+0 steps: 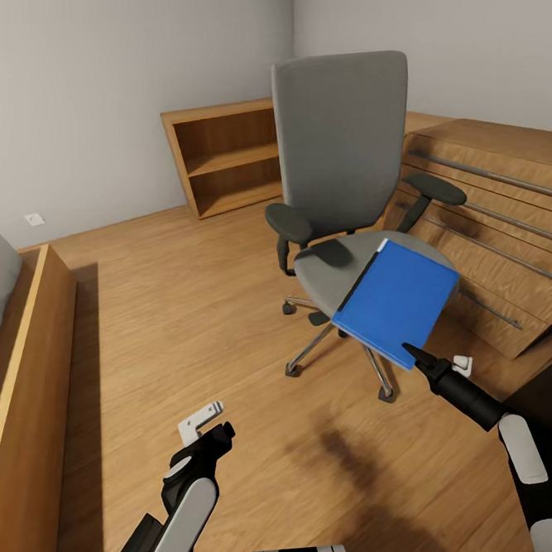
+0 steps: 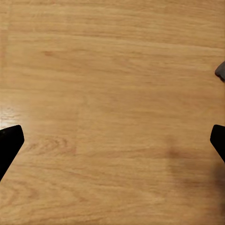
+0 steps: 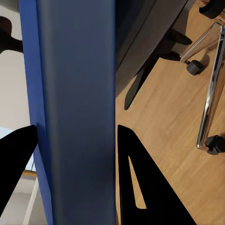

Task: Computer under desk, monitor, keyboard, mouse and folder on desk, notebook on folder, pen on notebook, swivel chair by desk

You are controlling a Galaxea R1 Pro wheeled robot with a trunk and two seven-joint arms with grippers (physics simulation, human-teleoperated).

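The grey swivel chair stands mid-room on the wood floor, facing me. A bright blue folder hangs tilted just in front of the seat, lifted off it, with my right gripper shut on its near corner. In the right wrist view the folder runs edge-on between the two black fingers. My left gripper hovers low over bare floor at the lower left, open; its fingertips sit at the picture's two sides with only floorboards between them.
A low light-wood shelf unit stands against the far wall. A wooden drawer chest with metal rails lies right of the chair. A wood-framed bed edge runs along the left. Open floor lies between bed and chair.
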